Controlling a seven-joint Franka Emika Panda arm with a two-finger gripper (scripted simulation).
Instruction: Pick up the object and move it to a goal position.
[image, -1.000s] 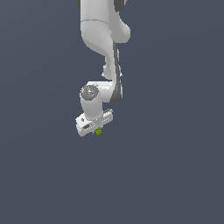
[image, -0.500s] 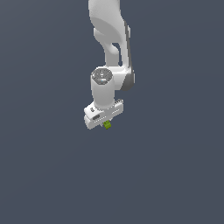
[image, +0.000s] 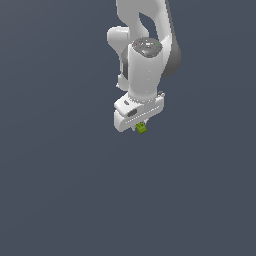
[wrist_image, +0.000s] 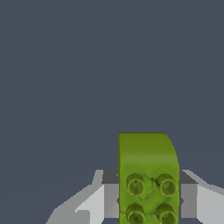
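Gripper (image: 140, 125) clamps the lime-green studded brick (wrist_image: 148, 175) between its fingers (grip looks secure), so it should travel smoothly, avoiding jerks.

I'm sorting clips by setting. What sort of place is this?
Probably a bare simulated test scene, not a real room: a flat, featureless grey backdrop, a smooth white rendered arm, and its hand closed on a lime-green studded block.

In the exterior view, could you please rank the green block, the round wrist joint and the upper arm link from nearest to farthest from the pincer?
1. The green block: held in the pincer, poking out just below it.
2. The round wrist joint: above the pincer, capping the white column.
3. The upper arm link: farthest, at the view's top edge.
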